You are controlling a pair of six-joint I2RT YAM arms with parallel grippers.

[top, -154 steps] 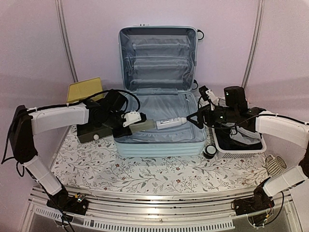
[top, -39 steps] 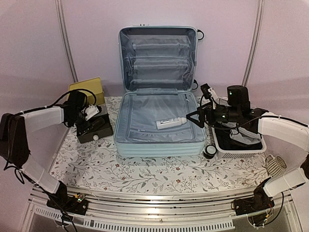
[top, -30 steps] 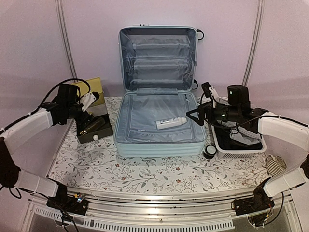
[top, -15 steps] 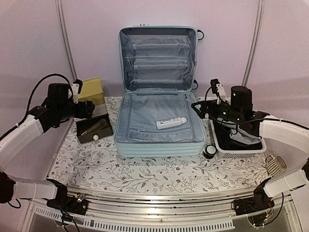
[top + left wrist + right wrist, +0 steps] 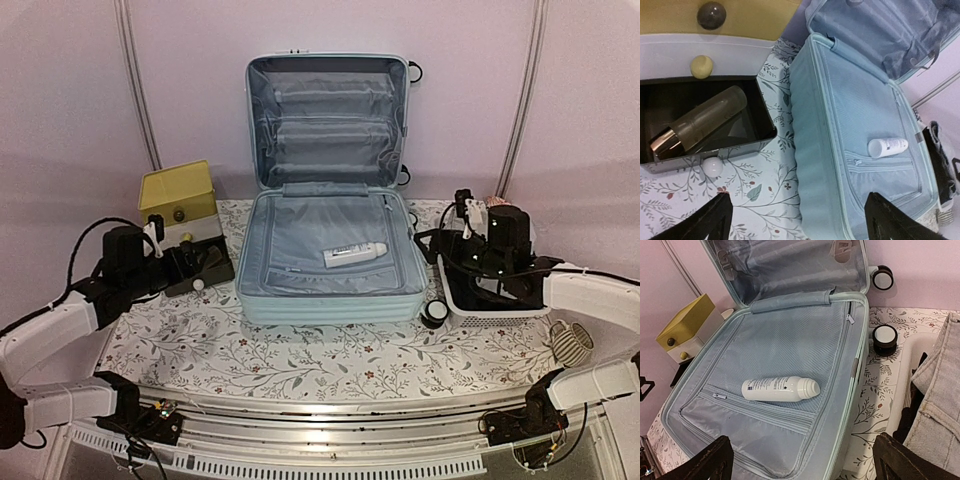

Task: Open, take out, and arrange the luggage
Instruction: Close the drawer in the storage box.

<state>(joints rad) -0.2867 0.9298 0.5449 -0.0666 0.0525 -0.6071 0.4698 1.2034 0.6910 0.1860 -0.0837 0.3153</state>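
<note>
At the far left of the flower-patterned surface (image 5: 300,360) stands a yellow-topped drawer box (image 5: 178,200). Just on its near side lies a black drawer tray (image 5: 730,151) with a grey translucent bottle (image 5: 702,124) lying slantwise in it. The left end effector (image 5: 795,217) hovers by this tray, its fingers spread wide with nothing between them.

The luggage (image 5: 330,270) sits in the middle, open. Its lid stands upright against the far wall and its lower half lies flat on the surface. A white tube (image 5: 354,254) lies on the mesh lining of the lower half.

The right end effector (image 5: 802,457) hangs just right of the luggage, over the white lattice basket (image 5: 455,295). Its fingers are spread wide and hold nothing. Grey fabric (image 5: 935,390) lies in the basket.
</note>
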